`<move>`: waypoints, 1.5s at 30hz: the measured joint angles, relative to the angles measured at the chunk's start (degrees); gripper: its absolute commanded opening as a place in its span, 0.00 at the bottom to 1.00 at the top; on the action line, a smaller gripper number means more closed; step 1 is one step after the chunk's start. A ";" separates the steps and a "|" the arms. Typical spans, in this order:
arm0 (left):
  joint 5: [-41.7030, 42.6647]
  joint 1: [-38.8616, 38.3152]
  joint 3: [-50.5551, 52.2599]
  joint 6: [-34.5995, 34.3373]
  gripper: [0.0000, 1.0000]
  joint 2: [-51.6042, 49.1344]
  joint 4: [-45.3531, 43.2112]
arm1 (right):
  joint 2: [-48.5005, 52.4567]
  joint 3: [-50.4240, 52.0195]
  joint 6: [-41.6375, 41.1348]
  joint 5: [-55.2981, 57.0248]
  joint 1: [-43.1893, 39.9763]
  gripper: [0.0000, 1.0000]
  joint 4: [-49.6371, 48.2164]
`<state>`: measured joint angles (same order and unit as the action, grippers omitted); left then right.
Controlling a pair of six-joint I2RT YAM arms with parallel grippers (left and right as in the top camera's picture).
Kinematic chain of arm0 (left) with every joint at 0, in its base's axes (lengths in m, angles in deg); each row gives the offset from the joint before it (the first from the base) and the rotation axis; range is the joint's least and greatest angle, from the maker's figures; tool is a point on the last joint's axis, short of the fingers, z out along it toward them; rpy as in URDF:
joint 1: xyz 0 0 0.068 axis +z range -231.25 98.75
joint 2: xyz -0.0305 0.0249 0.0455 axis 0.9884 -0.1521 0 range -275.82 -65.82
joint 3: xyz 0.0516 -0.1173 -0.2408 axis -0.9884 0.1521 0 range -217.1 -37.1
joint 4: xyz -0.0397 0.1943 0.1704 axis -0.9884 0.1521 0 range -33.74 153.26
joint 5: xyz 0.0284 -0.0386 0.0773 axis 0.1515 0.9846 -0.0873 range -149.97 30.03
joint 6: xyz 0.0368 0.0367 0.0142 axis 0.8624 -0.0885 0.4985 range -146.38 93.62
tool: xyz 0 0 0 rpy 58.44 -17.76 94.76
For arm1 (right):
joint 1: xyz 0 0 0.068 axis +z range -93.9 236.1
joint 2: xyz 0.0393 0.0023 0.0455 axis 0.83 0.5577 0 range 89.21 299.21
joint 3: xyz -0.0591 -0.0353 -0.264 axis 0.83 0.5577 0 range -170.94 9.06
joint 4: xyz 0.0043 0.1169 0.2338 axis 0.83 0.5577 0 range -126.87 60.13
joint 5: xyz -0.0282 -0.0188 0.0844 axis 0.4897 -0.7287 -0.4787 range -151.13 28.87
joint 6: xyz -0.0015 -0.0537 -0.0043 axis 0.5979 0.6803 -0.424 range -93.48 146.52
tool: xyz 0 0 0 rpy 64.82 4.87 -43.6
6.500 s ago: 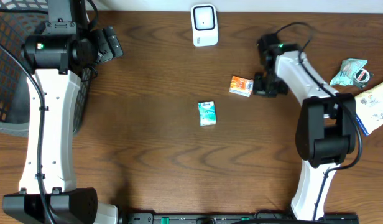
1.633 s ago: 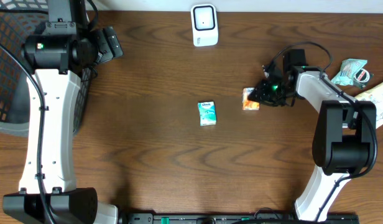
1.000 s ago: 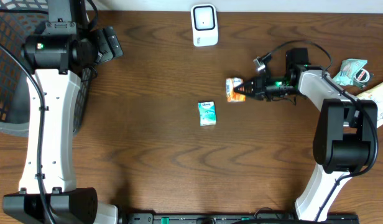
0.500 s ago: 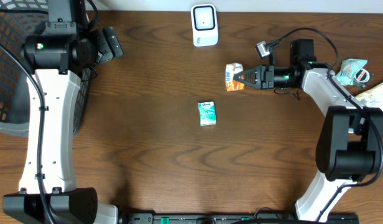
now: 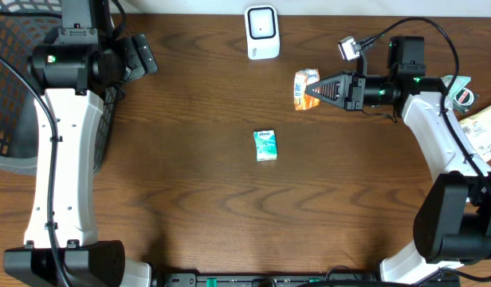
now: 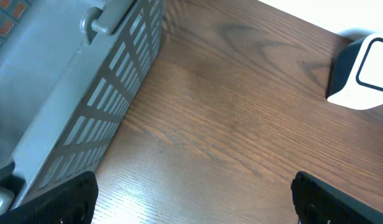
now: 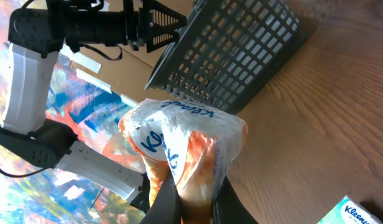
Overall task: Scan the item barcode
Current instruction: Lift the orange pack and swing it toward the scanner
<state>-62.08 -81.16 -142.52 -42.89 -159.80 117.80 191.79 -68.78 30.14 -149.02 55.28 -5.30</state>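
Note:
The item is an orange and white Kleenex tissue pack [image 5: 303, 88], held off the table in my right gripper [image 5: 312, 90], which is shut on its lower end. In the right wrist view the pack [image 7: 185, 146] fills the centre, pinched between the two dark fingers [image 7: 168, 202]. The white barcode scanner [image 5: 261, 32] stands at the table's far edge, left of the pack; no barcode shows on the pack. My left gripper [image 5: 144, 53] hangs open at the far left beside the basket, its fingers [image 6: 61, 199] wide apart over bare wood. The scanner [image 6: 362, 71] shows at the left wrist view's top right.
A teal tissue pack [image 5: 265, 146] lies in the middle of the table. A dark mesh basket [image 5: 10, 80] stands at the far left. A teal packet [image 5: 451, 89] and a white box [image 5: 485, 131] lie at the right edge.
My right gripper has carried the orange pack away from the table's middle toward the far edge, closer to the scanner's row. The left arm has not moved.

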 measured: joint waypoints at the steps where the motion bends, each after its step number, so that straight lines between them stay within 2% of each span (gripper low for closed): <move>1: 0.00 0.00 0.00 0.00 0.98 0.00 -0.02 | 0.00 0.00 0.00 0.00 0.00 0.01 0.02; 33: 0.00 0.00 0.00 0.00 0.98 0.00 -0.02 | 0.00 0.00 0.00 0.61 0.04 0.01 0.04; 39: 0.00 0.00 0.00 0.00 0.98 0.00 -0.02 | 0.00 0.00 -0.48 5.73 1.88 0.01 0.02; 45: 0.00 0.00 0.00 0.02 0.98 0.00 0.00 | 0.00 0.00 -4.81 18.23 5.27 0.01 0.04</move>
<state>-62.08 -81.16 -142.52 -42.87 -159.80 117.80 191.79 -68.78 25.33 -130.80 60.55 -5.25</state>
